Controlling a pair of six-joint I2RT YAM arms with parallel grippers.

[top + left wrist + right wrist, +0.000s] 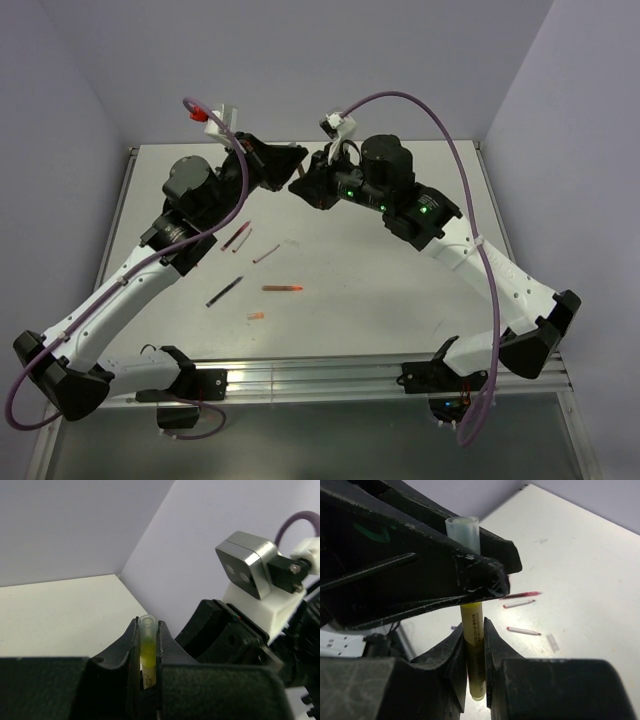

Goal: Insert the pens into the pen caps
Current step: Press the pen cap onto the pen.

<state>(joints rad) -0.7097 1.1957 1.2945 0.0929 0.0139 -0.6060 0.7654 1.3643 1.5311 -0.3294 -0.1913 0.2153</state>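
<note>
The left claw point(147, 628) fills the bottom centre of the frame, its two black fingers point(131, 645) standing upright and pressed close against either side of a clear cap point(148, 624). The cap's open round rim pokes just above the fingertips. A yellow pen point(148, 654) sits inside and below the cap, running down between the fingers and out of sight. Behind to the left lies the pale worktop point(60, 610), meeting lavender walls point(75, 525). At the right, the other arm's black body point(225, 637) carries a white mount point(257, 611) with a silver camera block point(246, 569); a purple cable point(300, 519) loops at the upper right corner.
</note>
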